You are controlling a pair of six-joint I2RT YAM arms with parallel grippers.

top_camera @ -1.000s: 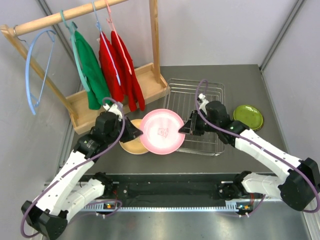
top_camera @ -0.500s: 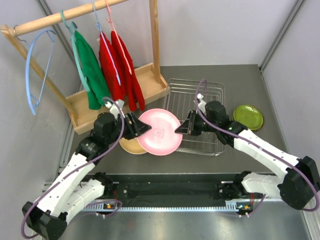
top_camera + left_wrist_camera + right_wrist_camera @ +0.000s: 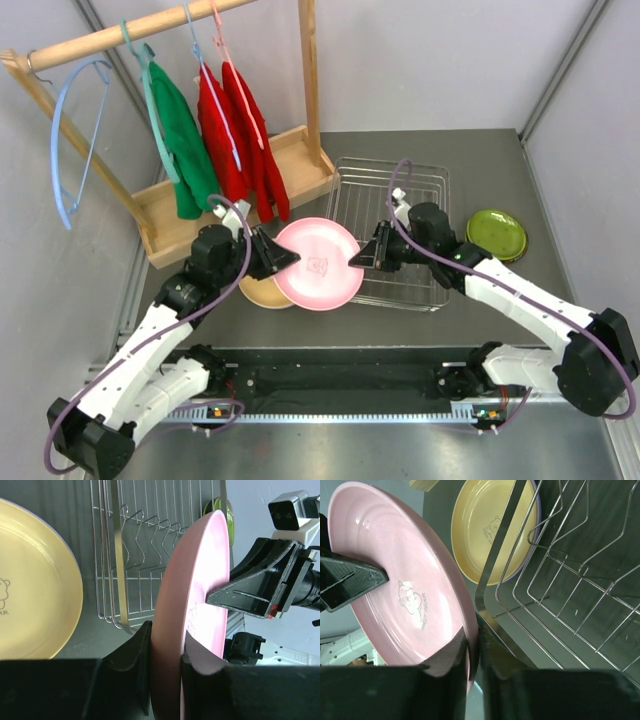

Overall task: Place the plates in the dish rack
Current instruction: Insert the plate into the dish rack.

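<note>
A pink plate (image 3: 318, 263) hangs tilted above the table, just off the front-left corner of the wire dish rack (image 3: 400, 200). My left gripper (image 3: 283, 257) is shut on its left rim; in the left wrist view both fingers press the pink plate (image 3: 195, 580) edge at my left gripper (image 3: 166, 632). My right gripper (image 3: 360, 258) is shut on the opposite rim, which shows as the pink plate (image 3: 395, 580) pinched in my right gripper (image 3: 472, 630). An orange-tan plate (image 3: 262, 290) lies flat on the table under the left arm. A lime green plate (image 3: 496, 234) lies right of the rack.
A wooden clothes stand (image 3: 230, 190) with hangers and green and red garments stands at the back left, close to the rack's left side. The rack's upright wires (image 3: 570, 580) hold nothing. Grey walls close in both sides.
The pink plate has tipped left side up and shifted slightly left and back. My left gripper has reset its hold on the left rim. The right gripper keeps its grip.
</note>
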